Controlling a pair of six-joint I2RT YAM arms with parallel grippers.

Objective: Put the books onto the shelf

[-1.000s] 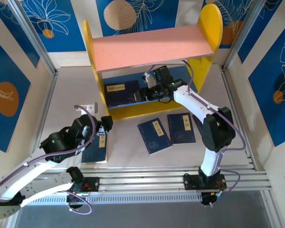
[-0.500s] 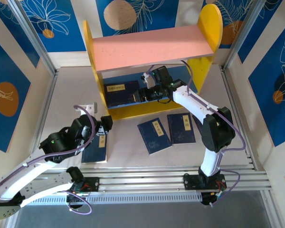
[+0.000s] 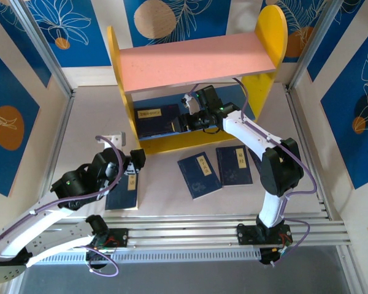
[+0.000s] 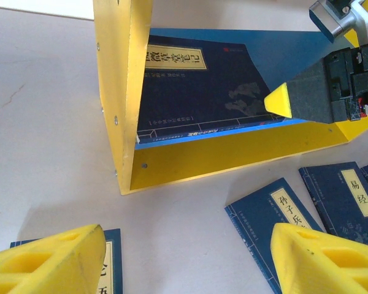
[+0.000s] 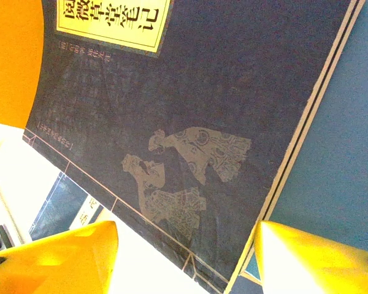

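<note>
The shelf (image 3: 267, 37) stands at the back, with yellow sides, a pink upper board and a blue lower board (image 4: 282, 52). One navy book (image 3: 156, 119) lies flat on the lower board. My right gripper (image 3: 185, 120) reaches in under the pink board, open, its fingers either side of that book's (image 5: 190, 92) near corner. Four more books lie on the table: one (image 3: 124, 195) under my left arm, two (image 3: 199, 174) (image 3: 234, 165) in front of the shelf, one further right, partly hidden by my right arm. My left gripper (image 4: 187, 260) hovers open over bare table between books.
Patterned blue walls and metal frame posts (image 3: 46, 61) close in the table on three sides. A rail (image 3: 221, 229) runs along the near edge by the arm bases. A small white camera mount sits on my left wrist.
</note>
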